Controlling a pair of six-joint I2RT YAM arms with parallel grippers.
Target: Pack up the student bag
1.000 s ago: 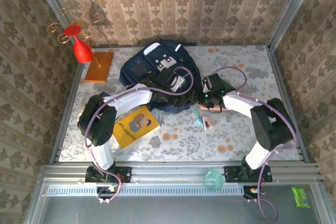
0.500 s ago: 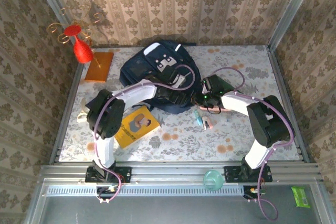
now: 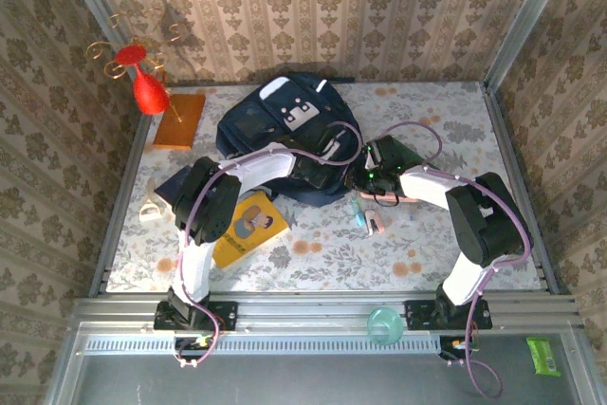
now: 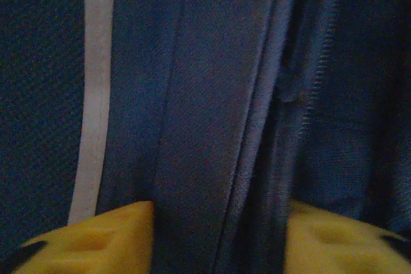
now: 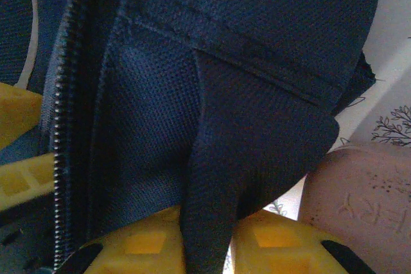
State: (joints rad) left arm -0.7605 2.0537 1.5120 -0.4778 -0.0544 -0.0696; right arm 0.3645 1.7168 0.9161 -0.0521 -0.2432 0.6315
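- Closed left claw point(image 4: 218, 239) down from a wide spread onto a raised ridge of the student bag point(image 4: 212, 94). Navy cloth filled the whole gap and pressed against both yellow pads point(image 4: 96, 235), with the jaws stopped part-way by the thickness of the fold.
- Pinched right claw point(image 5: 209, 245) almost together, from a looser spread, on a thin flap of the same bag beside the zip point(image 5: 62, 126). Kept that pinch unchanged over the last half second.
- Swung the left arm's elbow rightward over the table point(image 3: 455, 244), off the left margin and up beside the yellow book point(image 3: 245, 227). Pushed its wrist further onto the bag's near right edge.
- Left the bag where it lay: flat at the back middle of the table, grey-white patch up, near edge under both wrists.
- Read as the opening step just secured. Two holds close to the zip line, probably ready to draw the mouth apart, though not clear from these views whether the zip was undone.
- Nothing visibly packed yet. Book and small teal and pink items point(image 3: 366, 217) lay outside on the table.
- Reached inward from both bases in low arcs, forearms nearly level, wrists meeting just beside each other at the bag's near right corner and tipped down into the cloth.
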